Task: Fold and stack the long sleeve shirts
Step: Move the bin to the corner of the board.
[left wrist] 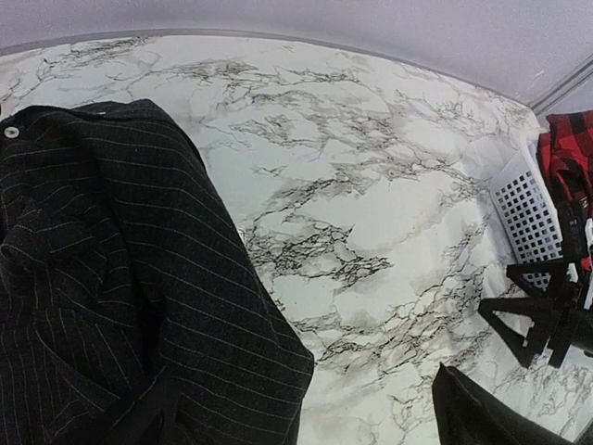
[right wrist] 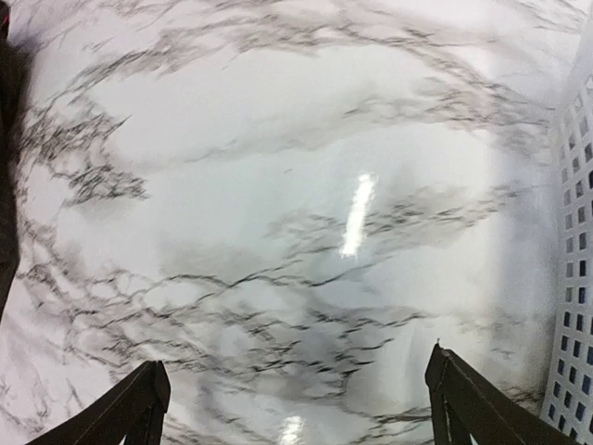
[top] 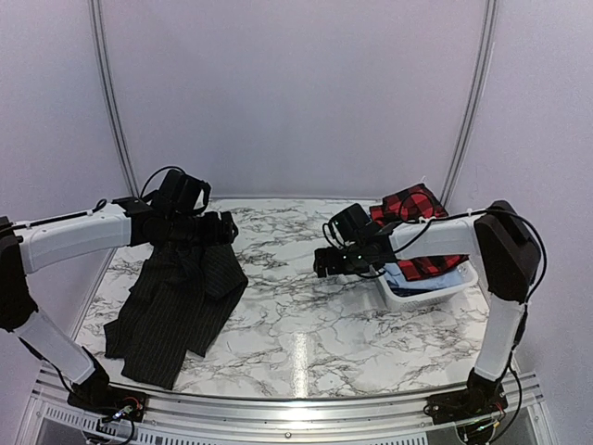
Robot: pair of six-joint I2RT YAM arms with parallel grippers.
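Long sleeve shirts: two seen, neither folded, not stacked.

Top external view. The black pinstriped shirt (top: 176, 311) lies crumpled on the left side of the marble table (top: 306, 324), running from mid-depth towards the near edge. The red-and-black checked shirt (top: 408, 204) is heaped in the white lattice basket (top: 435, 295) on the right side, lying over pale blue cloth (top: 408, 276). The two shirts are well apart. The left gripper (top: 222, 228) stands at the far end of the black shirt, pointing right. The right gripper (top: 324, 262) stands over bare table just left of the basket, pointing left.

Left wrist view. The black shirt fills the left half, with a pale button (left wrist: 11, 132) at its upper left. One of the fingers (left wrist: 473, 413) shows over bare marble at the lower right. The other cannot be made out against the dark cloth. The jaws stand wide apart and clamp nothing, so the pincer is released. The basket, with red checked cloth in it, shows at the right edge, and the right gripper is a dark shape just in front of it.

Right wrist view. Both fingers (right wrist: 130, 417) show at the bottom corners, spread wide, with only bare marble between them. The pincer is released and empty. The basket wall runs down the right edge.
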